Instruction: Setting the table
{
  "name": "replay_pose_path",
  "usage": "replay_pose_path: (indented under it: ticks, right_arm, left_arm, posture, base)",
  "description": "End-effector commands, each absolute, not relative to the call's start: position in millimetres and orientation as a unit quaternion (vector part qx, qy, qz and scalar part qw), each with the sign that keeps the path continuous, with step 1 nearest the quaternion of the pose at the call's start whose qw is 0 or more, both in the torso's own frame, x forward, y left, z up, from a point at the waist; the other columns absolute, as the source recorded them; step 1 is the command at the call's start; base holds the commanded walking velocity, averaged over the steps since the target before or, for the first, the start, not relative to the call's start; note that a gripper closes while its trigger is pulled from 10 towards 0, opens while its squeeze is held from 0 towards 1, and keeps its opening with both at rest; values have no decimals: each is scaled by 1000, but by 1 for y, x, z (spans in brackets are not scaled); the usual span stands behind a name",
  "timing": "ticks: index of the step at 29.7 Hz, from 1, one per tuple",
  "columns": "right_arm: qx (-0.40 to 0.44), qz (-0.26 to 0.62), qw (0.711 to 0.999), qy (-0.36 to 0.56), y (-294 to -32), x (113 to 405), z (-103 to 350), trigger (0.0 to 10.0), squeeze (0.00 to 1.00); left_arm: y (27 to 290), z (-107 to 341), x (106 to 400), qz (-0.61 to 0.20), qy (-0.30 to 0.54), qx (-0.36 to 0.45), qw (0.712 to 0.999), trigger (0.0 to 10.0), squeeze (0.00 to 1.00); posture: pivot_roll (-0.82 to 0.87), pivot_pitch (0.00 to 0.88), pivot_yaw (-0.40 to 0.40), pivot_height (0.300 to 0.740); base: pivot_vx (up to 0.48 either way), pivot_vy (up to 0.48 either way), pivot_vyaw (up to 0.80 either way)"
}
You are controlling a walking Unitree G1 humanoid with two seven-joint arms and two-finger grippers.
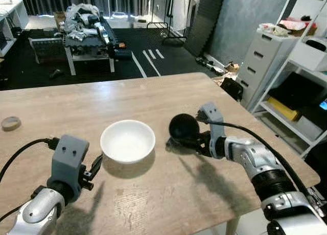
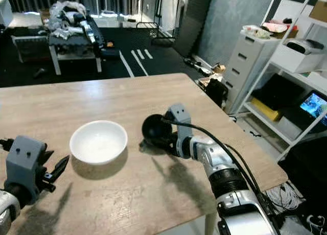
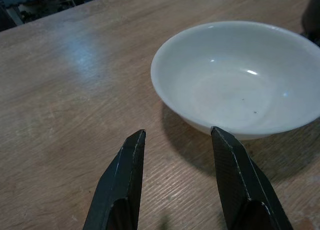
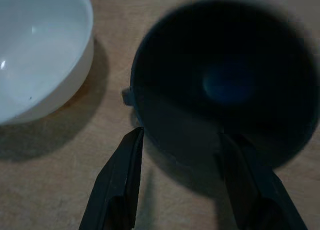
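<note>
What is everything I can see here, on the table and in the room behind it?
Table: one, light wood, fills the foreground.
White bowl: one, empty, near the middle of the table.
Black bowl: one, on the table to the white bowl's right, apart from it.
Tape roll: one, beige, at the table's far left edge.
Cluttered bench: one, white-legged, on the dark floor behind the table.
Drawer unit: one, white, at the right wall.
Shelving: one, white, right of the drawers, holding boxes.
Left gripper: black fingers open, just short of the white bowl.
Right gripper: black fingers open, at the black bowl's rim.
</note>
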State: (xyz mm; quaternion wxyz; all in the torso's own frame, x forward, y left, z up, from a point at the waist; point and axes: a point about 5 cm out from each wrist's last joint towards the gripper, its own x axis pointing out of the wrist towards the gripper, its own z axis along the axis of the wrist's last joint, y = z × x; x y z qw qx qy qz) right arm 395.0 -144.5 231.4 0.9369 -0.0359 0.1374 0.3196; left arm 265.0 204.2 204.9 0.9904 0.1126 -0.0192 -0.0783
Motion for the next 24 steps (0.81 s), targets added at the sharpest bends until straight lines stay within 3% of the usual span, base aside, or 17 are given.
replay_pose_path:
  ticks: [1, 24]
  right_arm:
    - [-29, 307, 945, 112, -152, 398, 244, 10000, 0]
    - [12, 198, 979, -43, -197, 401, 281, 10000, 0]
  left_arm:
    - [204, 203, 261, -77, -13, 112, 991, 10000, 0]
    - [198, 206, 268, -85, -22, 106, 991, 10000, 0]
  posture:
    - [155, 149, -21, 740]
    - [142, 140, -2, 740]
  base:
    - [0, 0, 0]
    - [0, 0, 0]
